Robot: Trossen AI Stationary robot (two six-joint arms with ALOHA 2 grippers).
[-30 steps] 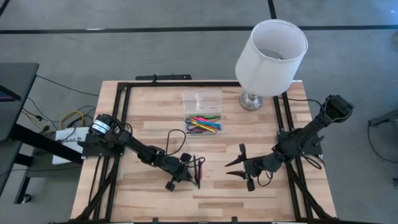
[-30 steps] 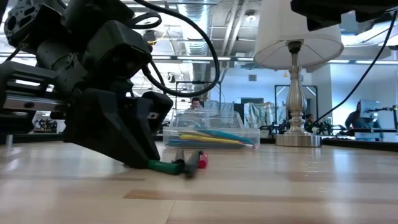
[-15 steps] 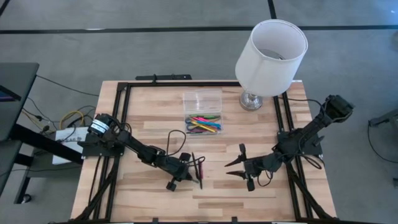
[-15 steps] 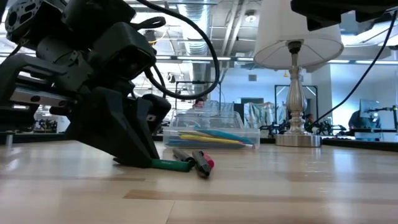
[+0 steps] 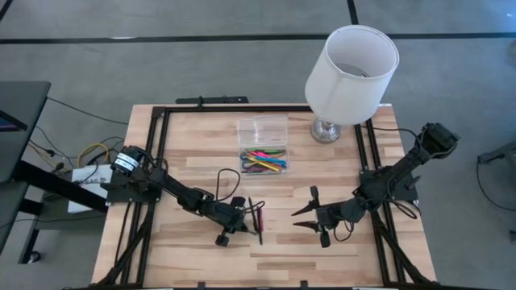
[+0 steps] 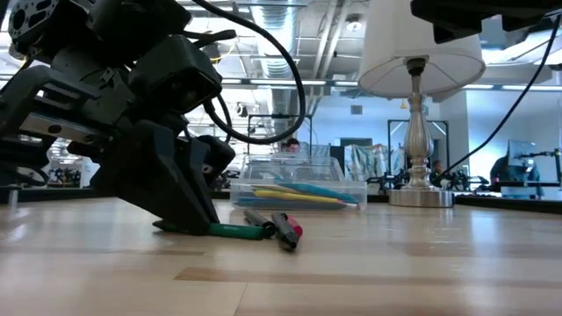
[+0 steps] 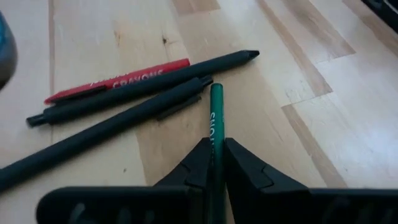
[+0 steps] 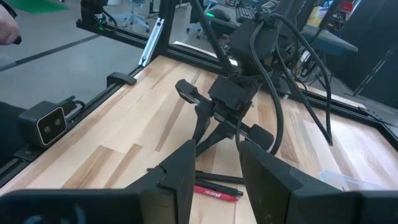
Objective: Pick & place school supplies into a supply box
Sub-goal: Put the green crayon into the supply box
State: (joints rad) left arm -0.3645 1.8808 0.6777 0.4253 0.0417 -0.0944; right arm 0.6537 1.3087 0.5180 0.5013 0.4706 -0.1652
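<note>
Green pen (image 7: 216, 118) flat on the wooden table (image 5: 193, 161), pinched at its near end between the closed fingers of the left gripper (image 7: 214, 163), low over the boards near the front middle. Two black pens (image 7: 134, 93) just beside it, angled across its tip, a red crayon-labelled marker (image 7: 115, 79) against the farther one. Supply box (image 5: 263, 160) well apart toward the back, clear-walled, holding a bundle of pink, yellow, blue and green supplies; clear lid (image 5: 262, 130) lying just behind it. White-shaded lamp (image 5: 351, 66) at the back right corner. Right gripper (image 5: 312, 211) held well above the table to the right of the pens, fingers spread, grasping nothing.
</note>
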